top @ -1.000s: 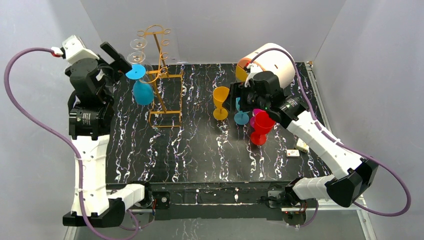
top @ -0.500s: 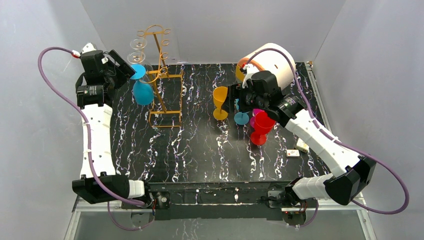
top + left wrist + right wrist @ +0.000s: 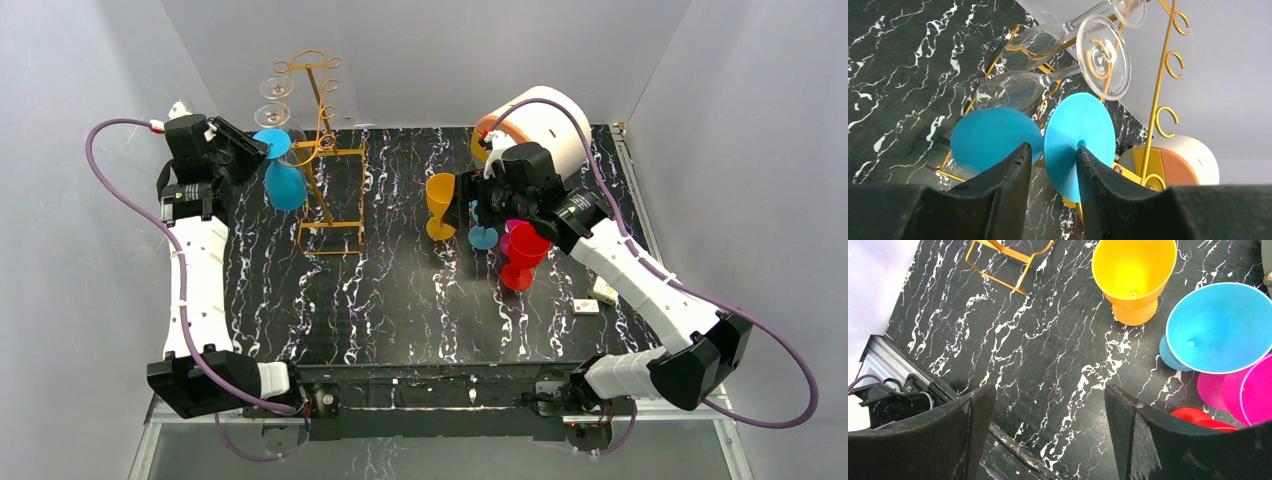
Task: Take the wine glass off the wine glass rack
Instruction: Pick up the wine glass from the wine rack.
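**Blue glass sits between the left jaws, not yet off the hook**

Nearest you, the right gripper (image 3: 1048, 395) hangs over the black marbled table (image 3: 1048, 340) with its jaws wide apart and nothing in them. Just past it the orange glass (image 3: 1133, 275), a second blue glass (image 3: 1218, 330), the pink glass (image 3: 1260, 390) and the red glass (image 3: 1198, 416) stand upright in a close cluster. A careless move of that arm could knock them.

Farther back on the left, the left gripper (image 3: 1053, 152) is at the wine glass rack (image 3: 1160, 75). The blue wine glass (image 3: 1080, 132) hangs there upside down on a low hook, foot up and bowl below. The jaws stand narrowly apart, one above and one below the foot's rim. One looks to touch the foot, but you cannot tell from here whether the glass is truly clamped.

If the jaws have the thin foot and not the stem, the glass will likely twist or slip once you pull. Draw it out along the hook's open side — a straight tug would probably catch the foot on the wire and drag the light rack over.

Beyond, two clear glasses (image 3: 1103, 55) hang just beside the blue foot — a jolt to the rack could shake them loose.
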Available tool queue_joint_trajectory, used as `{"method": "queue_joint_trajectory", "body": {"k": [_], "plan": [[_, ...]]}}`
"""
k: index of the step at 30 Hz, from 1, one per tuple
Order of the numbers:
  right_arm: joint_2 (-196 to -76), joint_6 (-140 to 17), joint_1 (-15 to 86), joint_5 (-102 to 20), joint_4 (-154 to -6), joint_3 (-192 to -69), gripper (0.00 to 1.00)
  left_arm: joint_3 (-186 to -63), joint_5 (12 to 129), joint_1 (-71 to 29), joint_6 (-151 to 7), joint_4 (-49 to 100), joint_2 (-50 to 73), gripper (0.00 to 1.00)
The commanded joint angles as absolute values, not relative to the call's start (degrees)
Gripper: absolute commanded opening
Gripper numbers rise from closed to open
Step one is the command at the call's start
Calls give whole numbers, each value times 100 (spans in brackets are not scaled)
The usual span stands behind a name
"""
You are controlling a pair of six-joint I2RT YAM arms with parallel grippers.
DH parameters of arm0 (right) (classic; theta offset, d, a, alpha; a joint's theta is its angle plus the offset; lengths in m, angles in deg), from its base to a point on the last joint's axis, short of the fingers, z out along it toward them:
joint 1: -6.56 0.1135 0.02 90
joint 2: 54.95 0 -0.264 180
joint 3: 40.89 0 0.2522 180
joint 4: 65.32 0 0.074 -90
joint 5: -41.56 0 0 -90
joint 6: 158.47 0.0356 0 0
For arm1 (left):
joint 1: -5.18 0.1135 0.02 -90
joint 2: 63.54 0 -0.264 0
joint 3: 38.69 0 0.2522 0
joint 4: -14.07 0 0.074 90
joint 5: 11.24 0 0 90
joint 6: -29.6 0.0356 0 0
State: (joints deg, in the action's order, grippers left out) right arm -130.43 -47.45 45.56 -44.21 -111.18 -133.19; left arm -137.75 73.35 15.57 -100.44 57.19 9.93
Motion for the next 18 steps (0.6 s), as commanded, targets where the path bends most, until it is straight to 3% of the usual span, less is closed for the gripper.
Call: {"method": "queue_joint_trajectory", "body": {"k": [1,5,18], "plan": [[-13062,-4765,4533,-4330,-11098,-13508,87,-13594,7200,1623,-10347,5381,775,33],[-13086,-4756,4532,-4315,-11112,-13521,87,-13503,7159,1642,-10529,5228,729,23],[-13172,-4624,4532,-4219,-11124,-13583,88,-13338,7188,1637,-10733,5003,554,2]]}}
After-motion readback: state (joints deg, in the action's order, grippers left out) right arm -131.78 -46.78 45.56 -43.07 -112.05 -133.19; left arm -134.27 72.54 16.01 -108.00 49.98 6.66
